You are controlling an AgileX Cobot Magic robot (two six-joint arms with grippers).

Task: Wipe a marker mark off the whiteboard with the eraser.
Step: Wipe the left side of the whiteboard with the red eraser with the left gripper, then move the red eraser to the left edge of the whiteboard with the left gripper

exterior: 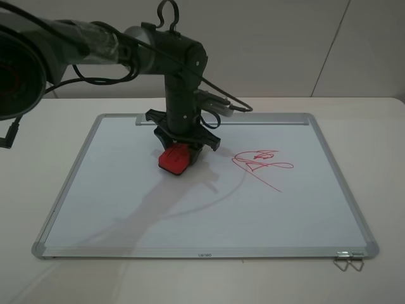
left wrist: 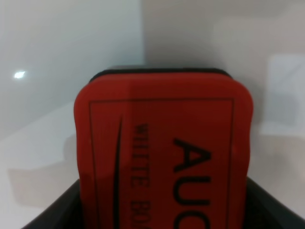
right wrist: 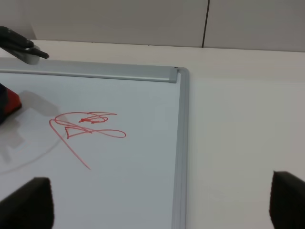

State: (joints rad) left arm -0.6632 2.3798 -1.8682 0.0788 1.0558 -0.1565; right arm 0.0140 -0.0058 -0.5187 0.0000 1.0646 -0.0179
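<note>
The whiteboard lies flat on the table, silver-framed, with a small dark logo on its near edge. My left gripper points down over the board's upper middle and is shut on the red eraser, which rests on the board surface. In the left wrist view the eraser fills the frame, dark lettering on its face, a black finger at its side. No small compact star-like mark shows; it is hidden or out of view. My right gripper hangs open outside the head view.
A wider red scribble with a looped shape and a long diagonal stroke sits right of the eraser, seen too as the scribble in the right wrist view. Two metal clips lie at the board's near right corner. A wall stands behind the table.
</note>
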